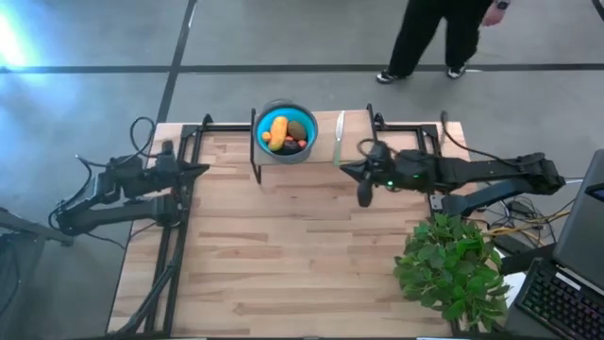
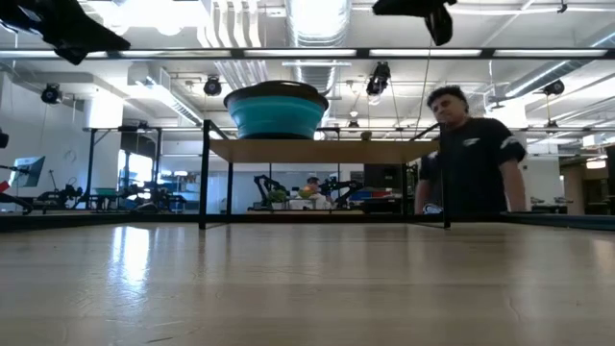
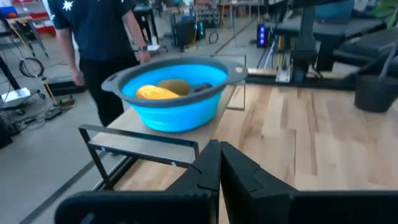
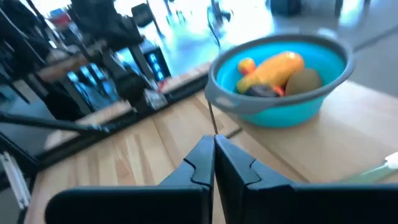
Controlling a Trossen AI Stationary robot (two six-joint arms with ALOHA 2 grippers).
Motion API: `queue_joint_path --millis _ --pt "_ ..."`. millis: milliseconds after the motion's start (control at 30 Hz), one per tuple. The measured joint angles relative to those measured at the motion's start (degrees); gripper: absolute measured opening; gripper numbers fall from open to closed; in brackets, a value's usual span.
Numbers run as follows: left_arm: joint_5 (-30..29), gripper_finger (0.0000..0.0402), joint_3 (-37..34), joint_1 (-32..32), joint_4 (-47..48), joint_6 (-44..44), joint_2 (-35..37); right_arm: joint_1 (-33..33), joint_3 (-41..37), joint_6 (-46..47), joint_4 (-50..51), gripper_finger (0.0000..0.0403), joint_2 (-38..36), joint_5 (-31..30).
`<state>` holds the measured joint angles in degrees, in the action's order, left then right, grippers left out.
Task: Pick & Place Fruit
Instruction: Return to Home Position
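Wooden table (image 1: 283, 246): bare across its middle. A potted plant (image 1: 453, 264) stands at its near right corner.

Shelf (image 2: 327, 150): a raised board on a dark frame along the table's far edge.

Person (image 2: 471, 163): standing behind the shelf, beyond the table.

Left gripper (image 3: 219, 146): held above the table's left edge, well apart from the shelf. Its fingers are pressed together and hold nothing.

Right gripper (image 4: 214, 140): held above the table, just in front of the shelf's right part. Its fingers are pressed together and hold nothing.

Blue bowl (image 1: 286, 104): grey-rimmed, upright on the left part of the shelf.

Fruit, all inside the bowl:
- an elongated orange-yellow piece (image 4: 273, 68)
- an olive-green oval (image 4: 303, 81) touching it
- a dark round piece (image 4: 261, 91) against both
- a small red-orange piece (image 4: 247, 64) at the wall

Green-handled knife (image 1: 339, 142): lying flat on the shelf, just right of the bowl and not touching it
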<state>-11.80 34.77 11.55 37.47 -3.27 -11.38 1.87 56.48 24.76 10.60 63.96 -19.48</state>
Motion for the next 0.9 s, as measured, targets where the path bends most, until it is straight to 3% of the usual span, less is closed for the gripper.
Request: queue_joint_path --millis 333,467,900 --pt "3.62 0.0007 -5.62 0.0 -7.94 4.94 2.64 0.0 -17.8 -2.47 -20.22 0.0008 -15.71 0.17" --pt "5.19 0.0006 -9.22 -0.01 -14.53 7.15 3.24 0.0 -22.39 -2.5 -26.41 0.0008 -19.15 3.16" --pt "5.68 0.0006 -19.05 0.0 -31.31 9.52 3.57 0.0 -31.57 -2.64 -29.51 0.0008 -26.49 3.51"
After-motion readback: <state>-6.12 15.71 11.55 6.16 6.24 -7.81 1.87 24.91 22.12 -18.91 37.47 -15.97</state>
